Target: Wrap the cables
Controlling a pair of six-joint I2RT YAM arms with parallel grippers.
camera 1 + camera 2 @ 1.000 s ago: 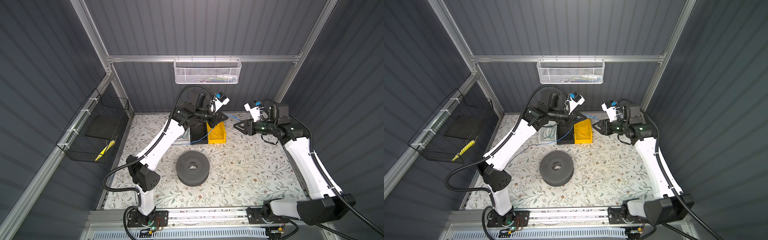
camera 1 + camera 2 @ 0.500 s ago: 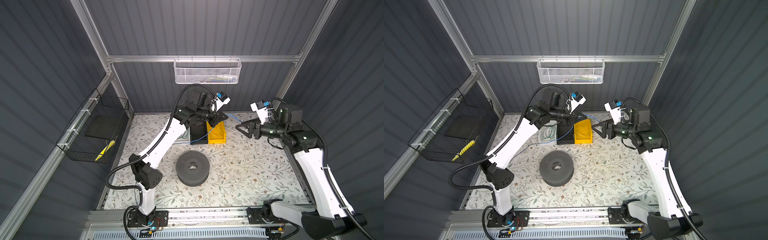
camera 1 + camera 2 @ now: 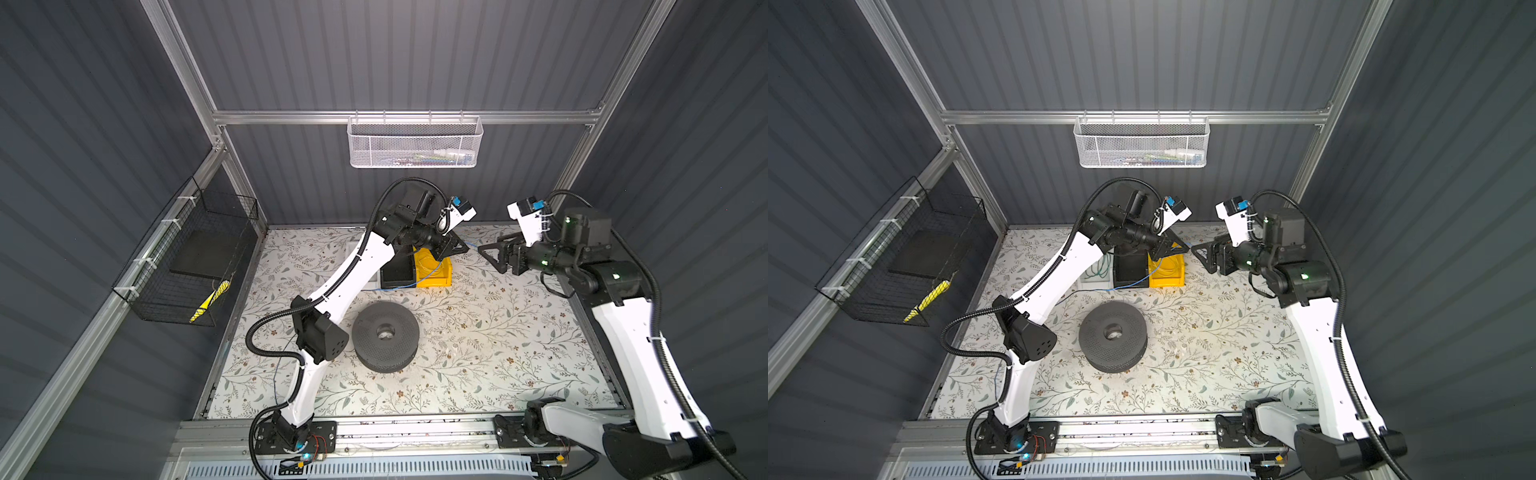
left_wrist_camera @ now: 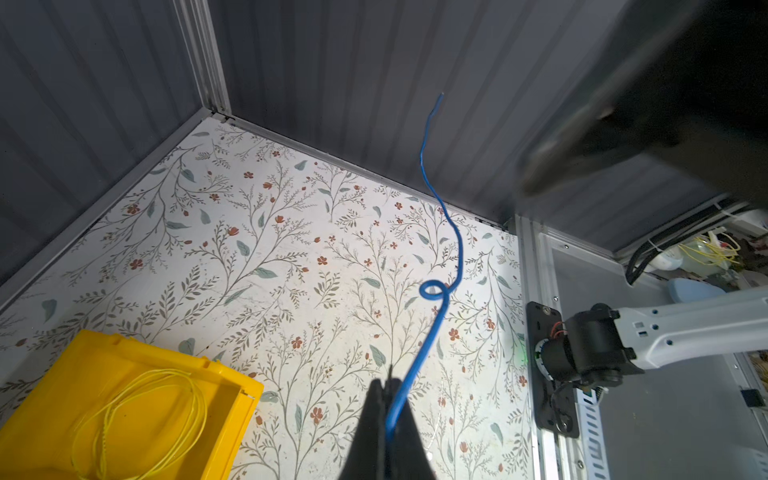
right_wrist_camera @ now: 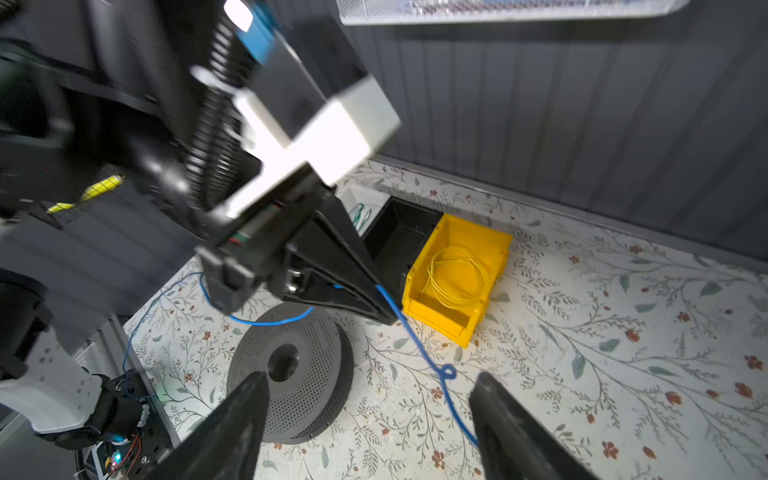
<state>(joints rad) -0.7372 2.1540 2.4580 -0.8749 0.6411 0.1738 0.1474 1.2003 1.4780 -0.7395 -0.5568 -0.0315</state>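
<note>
Pinching the blue wire [image 4: 430, 332], left gripper [image 4: 386, 395] — tail seemingly between spread right gripper [image 5: 370, 380]

A yellow bin [image 3: 434, 283] holding a loose yellow wire coil [image 5: 456, 275] stands against a black bin [image 3: 397, 271] at the back of the floral tabletop [image 3: 478, 332], with a white tray [image 3: 1091, 281] beside the black one. A dark perforated reel [image 3: 370, 341] lies flat nearer the front. A white mesh basket [image 3: 415, 145] hangs on the rear rail and a black wire basket [image 3: 187, 257] on the side wall.
</note>
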